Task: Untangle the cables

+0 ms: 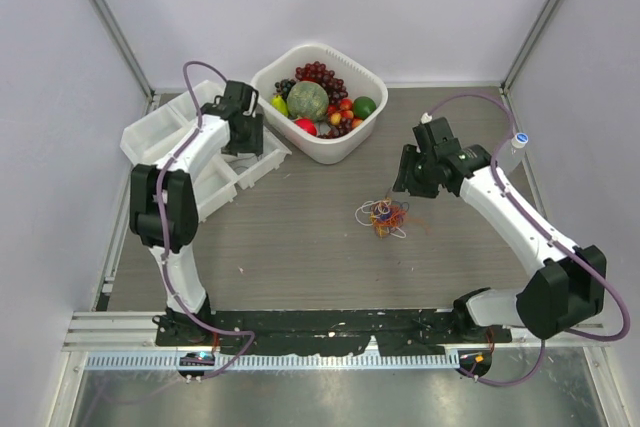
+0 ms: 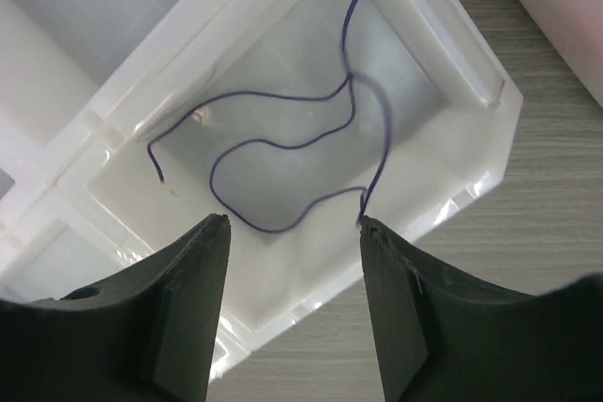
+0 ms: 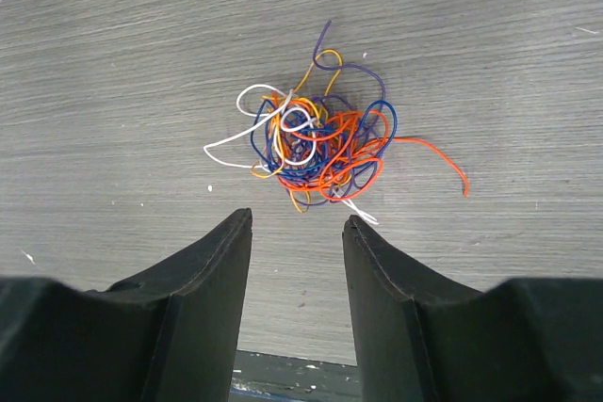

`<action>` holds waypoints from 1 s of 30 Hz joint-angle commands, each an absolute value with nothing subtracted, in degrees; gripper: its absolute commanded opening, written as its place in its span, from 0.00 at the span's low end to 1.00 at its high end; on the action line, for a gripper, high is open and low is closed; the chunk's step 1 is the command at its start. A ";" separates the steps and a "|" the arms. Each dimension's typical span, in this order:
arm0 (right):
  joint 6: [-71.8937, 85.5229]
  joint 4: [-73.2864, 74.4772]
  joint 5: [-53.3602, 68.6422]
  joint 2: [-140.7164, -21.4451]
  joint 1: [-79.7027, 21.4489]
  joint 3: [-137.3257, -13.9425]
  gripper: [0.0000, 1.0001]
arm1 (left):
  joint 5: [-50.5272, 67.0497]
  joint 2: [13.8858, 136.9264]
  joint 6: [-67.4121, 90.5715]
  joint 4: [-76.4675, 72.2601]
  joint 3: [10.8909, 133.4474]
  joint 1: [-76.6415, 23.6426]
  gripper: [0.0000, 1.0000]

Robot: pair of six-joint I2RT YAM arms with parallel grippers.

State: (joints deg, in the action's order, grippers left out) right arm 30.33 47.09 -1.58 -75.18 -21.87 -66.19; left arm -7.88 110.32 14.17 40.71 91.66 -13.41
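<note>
A tangled bundle of thin cables [image 3: 316,143], orange, blue, purple, yellow and white, lies on the grey table; it also shows in the top view [image 1: 384,216]. My right gripper [image 3: 297,218] is open and empty, hovering just short of the bundle, also seen from above [image 1: 404,187]. One purple cable [image 2: 283,143] lies loose in a compartment of the white divided tray [image 2: 471,82]. My left gripper [image 2: 294,223] is open above that compartment; the cable's end hangs by the right fingertip [image 2: 369,228], and I cannot tell whether it touches.
The white divided tray [image 1: 165,137] sits at the back left. A white basket [image 1: 367,82] of plastic fruit stands at the back centre. A small bottle [image 1: 516,143] stands at the right edge. Metal frame posts flank the table.
</note>
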 commanded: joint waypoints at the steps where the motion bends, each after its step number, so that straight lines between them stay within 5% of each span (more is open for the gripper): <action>1: 30.24 46.76 -1.49 -77.69 -21.10 -66.89 0.49 | -4.93 102.32 15.64 41.75 89.92 -13.27 0.63; 14: 26.19 44.21 5.44 -85.25 -16.35 -66.44 0.52 | -1.85 89.12 16.96 39.12 81.39 -13.27 0.70; 18: 26.28 42.46 7.47 -86.39 -16.35 -66.01 0.52 | -0.26 93.67 18.10 36.39 83.84 -12.92 0.71; 24: 27.33 42.36 7.56 -83.41 -16.35 -64.87 0.52 | 7.03 107.12 27.67 29.20 88.51 -9.85 0.54; 30: 28.47 43.07 5.72 -78.05 -16.35 -62.23 0.52 | 9.32 115.92 31.55 23.65 91.75 -8.35 0.52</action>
State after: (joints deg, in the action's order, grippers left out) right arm 27.35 43.70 6.68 -83.50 -16.27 -63.44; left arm 5.91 113.14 27.44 29.95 87.33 -9.15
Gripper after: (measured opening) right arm 0.516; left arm 0.528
